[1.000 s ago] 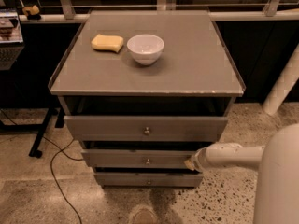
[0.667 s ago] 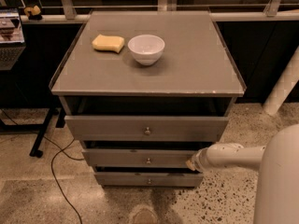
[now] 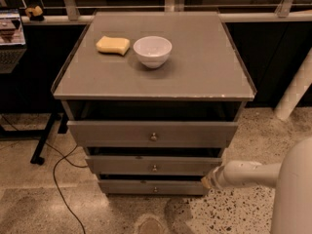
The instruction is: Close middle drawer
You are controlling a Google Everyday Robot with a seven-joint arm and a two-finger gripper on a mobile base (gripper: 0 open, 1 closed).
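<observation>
The grey cabinet (image 3: 154, 77) has three knobbed drawers, all pulled out a little. The middle drawer (image 3: 122, 165) has a medium-width plain front with a small round knob (image 3: 154, 168). It sits between the wider top drawer (image 3: 112, 133) and the narrower bottom drawer (image 3: 126, 187). My gripper (image 3: 208, 181) is at the end of the white arm (image 3: 246, 173). It is at the right end of the middle drawer's front, at its upper corner. I cannot tell whether it touches the front.
A white bowl (image 3: 152, 51) and a yellow sponge (image 3: 113, 45) sit on the cabinet top. A black cable (image 3: 61, 177) runs over the speckled floor at the left, next to a dark stand leg (image 3: 45, 140). A white post (image 3: 295, 94) stands at the right.
The arm's end has shifted slightly down and to the right from the middle drawer's right end. The drawers look unchanged.
</observation>
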